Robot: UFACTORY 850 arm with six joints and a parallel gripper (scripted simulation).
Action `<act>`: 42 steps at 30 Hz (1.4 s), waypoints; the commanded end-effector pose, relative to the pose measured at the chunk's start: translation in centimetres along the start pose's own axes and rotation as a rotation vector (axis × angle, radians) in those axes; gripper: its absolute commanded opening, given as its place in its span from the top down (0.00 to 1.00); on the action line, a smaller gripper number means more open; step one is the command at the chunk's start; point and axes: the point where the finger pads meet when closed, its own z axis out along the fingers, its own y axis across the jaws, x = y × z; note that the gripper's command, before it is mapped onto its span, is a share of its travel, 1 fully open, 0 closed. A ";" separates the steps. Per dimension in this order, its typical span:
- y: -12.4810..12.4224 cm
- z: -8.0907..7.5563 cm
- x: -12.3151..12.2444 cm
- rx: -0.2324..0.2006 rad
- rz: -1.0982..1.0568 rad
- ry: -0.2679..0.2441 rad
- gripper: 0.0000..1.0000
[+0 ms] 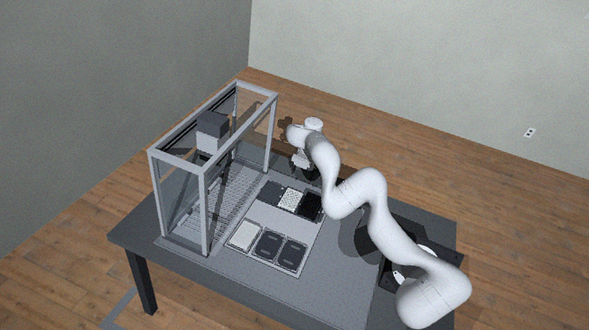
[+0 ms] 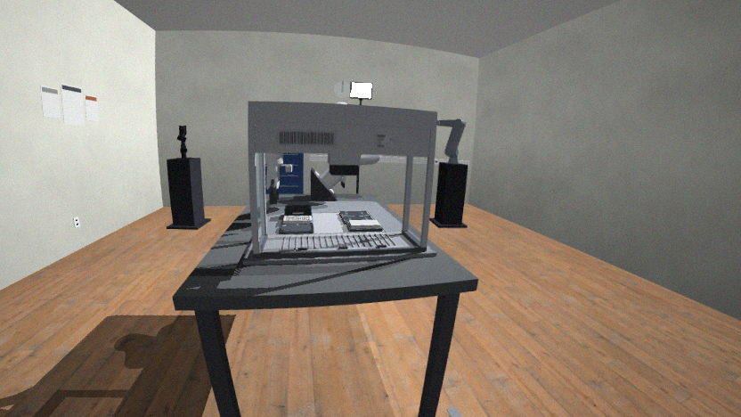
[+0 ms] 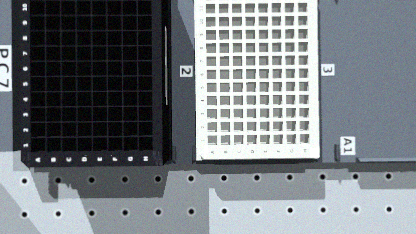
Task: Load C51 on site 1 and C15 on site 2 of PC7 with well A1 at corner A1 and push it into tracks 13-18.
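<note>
The carrier PC7 (image 1: 281,195) lies on the apron in front of the rails. In the wrist view the black deep-well block C51 (image 3: 92,80) sits on site 1, beside the PC7 label (image 3: 4,67). The white 96-well plate C15 (image 3: 257,80) sits on site 2. Site 3 (image 3: 370,75) is bare grey, with an A1 mark (image 3: 347,146) at its corner. Both plates look flat. The white 384-well plate C16 (image 1: 243,234) lies in the nest nearest the rails. My gripper (image 1: 302,160) hangs open and empty above the carrier's far side. Its fingers are out of the wrist view.
The instrument's glass frame (image 1: 209,166) stands over the loading rails (image 1: 228,201), left of the apron. Two dark empty nests (image 1: 268,244) (image 1: 291,254) lie beside C16. A perforated plate (image 3: 225,200) runs along the carrier's long side. The arm's base (image 1: 429,297) stands at the table's right.
</note>
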 end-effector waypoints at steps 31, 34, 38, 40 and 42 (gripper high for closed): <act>0.1 5.1 0.0 -0.002 -0.001 -0.001 0.00; 0.1 5.6 0.0 -0.002 -0.001 -0.001 0.00; 0.1 6.3 0.0 -0.002 -0.001 -0.001 0.00; 0.1 6.6 0.0 -0.002 -0.001 -0.001 0.00; 0.1 6.9 0.0 -0.002 -0.001 -0.001 0.00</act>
